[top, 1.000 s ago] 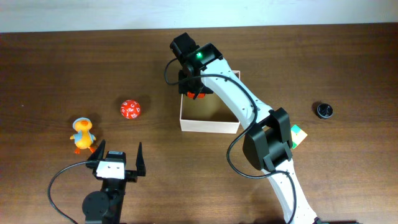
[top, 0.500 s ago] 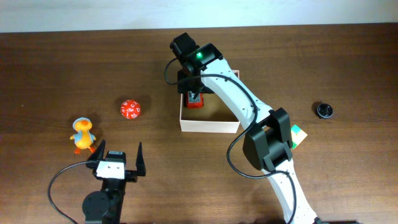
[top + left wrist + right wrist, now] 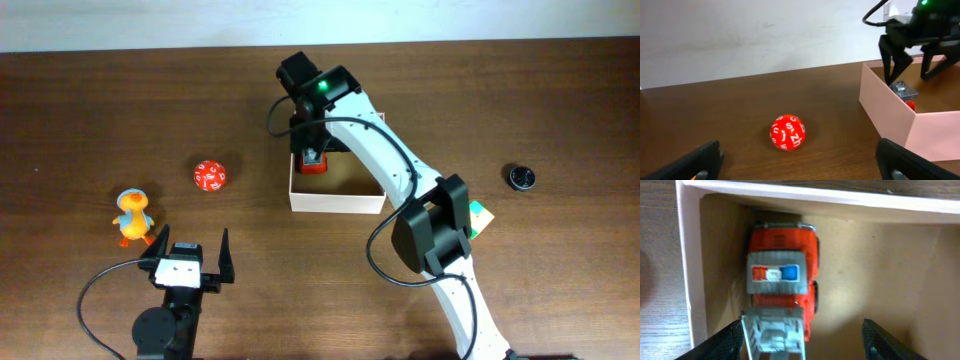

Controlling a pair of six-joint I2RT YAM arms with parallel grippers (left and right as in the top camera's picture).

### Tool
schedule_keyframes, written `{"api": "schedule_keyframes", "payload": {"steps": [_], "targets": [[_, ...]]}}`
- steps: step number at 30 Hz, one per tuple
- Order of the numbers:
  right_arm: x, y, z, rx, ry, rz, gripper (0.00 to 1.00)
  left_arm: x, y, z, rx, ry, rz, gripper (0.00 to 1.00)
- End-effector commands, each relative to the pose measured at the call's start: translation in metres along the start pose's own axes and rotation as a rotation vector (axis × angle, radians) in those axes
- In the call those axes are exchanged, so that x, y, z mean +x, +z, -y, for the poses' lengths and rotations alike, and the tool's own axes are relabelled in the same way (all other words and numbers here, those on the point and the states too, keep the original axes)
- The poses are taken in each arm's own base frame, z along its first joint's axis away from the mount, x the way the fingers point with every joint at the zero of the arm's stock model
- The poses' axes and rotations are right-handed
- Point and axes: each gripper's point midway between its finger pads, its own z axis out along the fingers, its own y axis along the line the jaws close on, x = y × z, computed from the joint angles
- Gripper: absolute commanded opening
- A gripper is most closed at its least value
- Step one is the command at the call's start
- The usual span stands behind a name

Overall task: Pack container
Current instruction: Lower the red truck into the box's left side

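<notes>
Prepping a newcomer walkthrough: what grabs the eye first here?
A red toy fire truck sits in the far-left corner of the container, the right hand open above it. Left of the container, on the dark table, sit a red lettered ball and an orange duck.

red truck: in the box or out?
In. The truck rests on the box floor in a corner; the right hand above it is open.
</notes>
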Motion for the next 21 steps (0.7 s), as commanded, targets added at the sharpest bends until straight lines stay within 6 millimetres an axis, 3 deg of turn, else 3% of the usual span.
{"api": "schedule_keyframes", "payload": {"steps": [1, 7, 21], "targets": [[-0.007, -0.038, 0.007, -0.004, -0.006, 0.054, 0.70, 0.002, 0.000, 0.001, 0.002, 0.020, 0.000, 0.99], [0.016, -0.041, 0.018, 0.035, -0.044, -0.035, 0.64, 0.002, 0.000, 0.001, 0.002, 0.020, 0.000, 0.99], [0.049, -0.008, 0.034, 0.114, -0.057, -0.168, 0.60, 0.002, 0.000, 0.001, 0.002, 0.020, 0.000, 0.99]]}}
